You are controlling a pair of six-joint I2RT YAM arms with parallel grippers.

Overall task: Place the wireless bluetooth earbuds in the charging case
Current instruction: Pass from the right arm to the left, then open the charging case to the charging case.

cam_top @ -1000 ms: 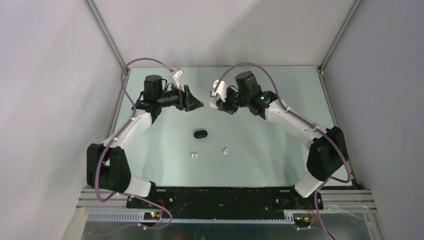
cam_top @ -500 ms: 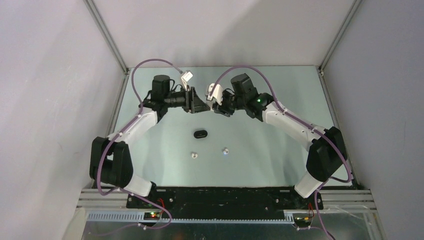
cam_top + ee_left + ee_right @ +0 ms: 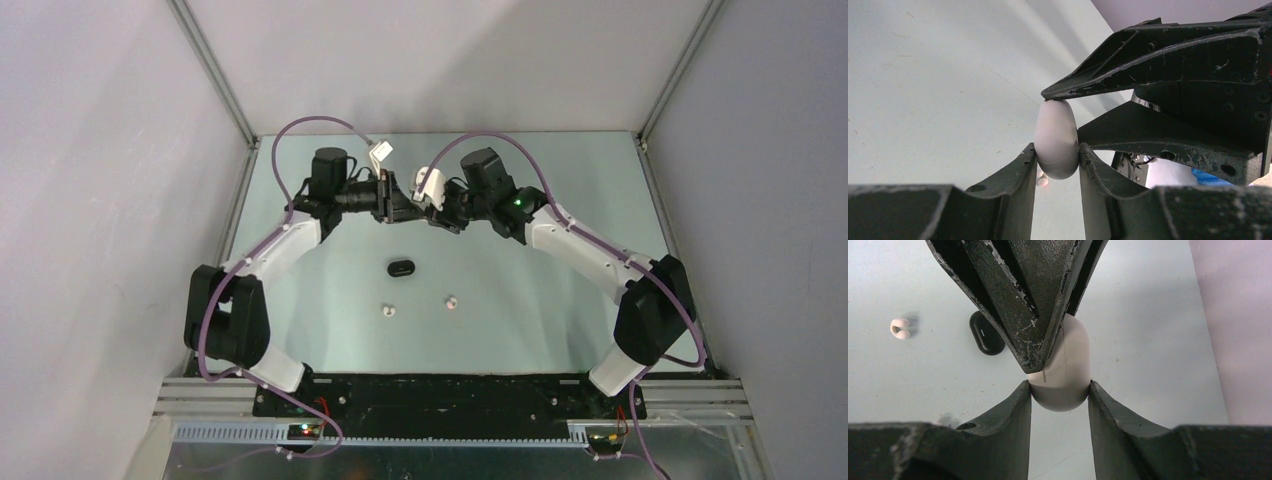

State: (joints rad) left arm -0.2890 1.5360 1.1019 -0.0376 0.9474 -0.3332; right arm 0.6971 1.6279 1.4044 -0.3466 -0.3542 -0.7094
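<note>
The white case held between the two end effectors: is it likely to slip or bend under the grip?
Probably slippery: the white case looks smooth and rounded, so it may slide out of a pinch. It seems stiff: no dent shows where the right end effector and the left end effector press it.
</note>
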